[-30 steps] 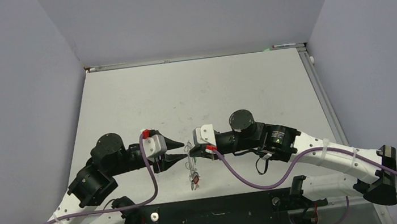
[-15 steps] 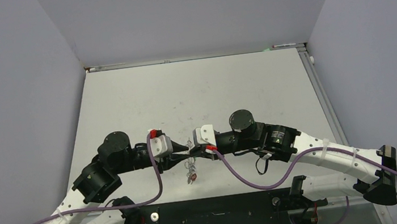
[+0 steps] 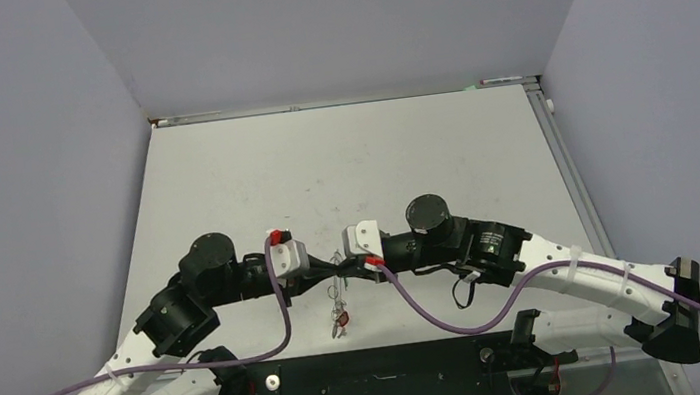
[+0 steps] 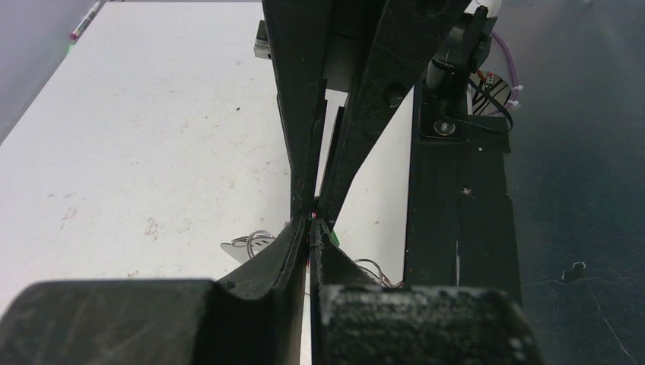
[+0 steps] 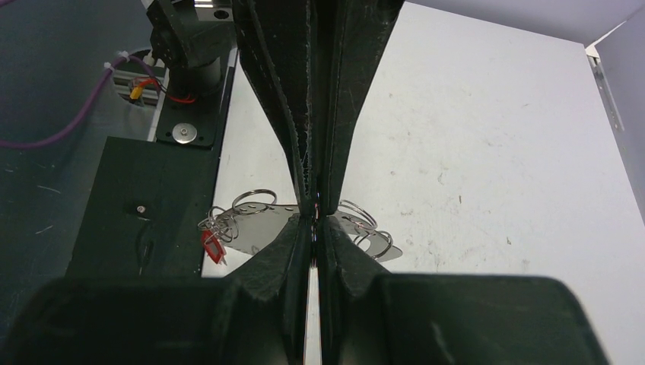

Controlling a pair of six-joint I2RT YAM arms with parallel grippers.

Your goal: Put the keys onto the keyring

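Note:
The keyring (image 3: 335, 263) hangs between my two grippers above the table's near edge. My right gripper (image 3: 346, 268) is shut on it from the right, and my left gripper (image 3: 327, 277) is shut on it from the left, tip to tip. In the right wrist view my right gripper (image 5: 312, 218) pinches the keyring (image 5: 258, 220), with small split rings (image 5: 357, 214) on both sides. A key with a red tag (image 5: 213, 245) dangles at the ring's low end (image 3: 342, 317). In the left wrist view a green tag (image 4: 335, 238) peeks beside my left gripper (image 4: 313, 221). The blue tag is hidden.
The black base plate (image 3: 379, 380) runs along the near edge just below the hanging keys. The white table (image 3: 342, 168) stretches behind the grippers, with grey walls on the left, right and back.
My left gripper was open one second ago. It has moved right to the keyring and closed on it. The keys have swung slightly. The right arm has stayed still.

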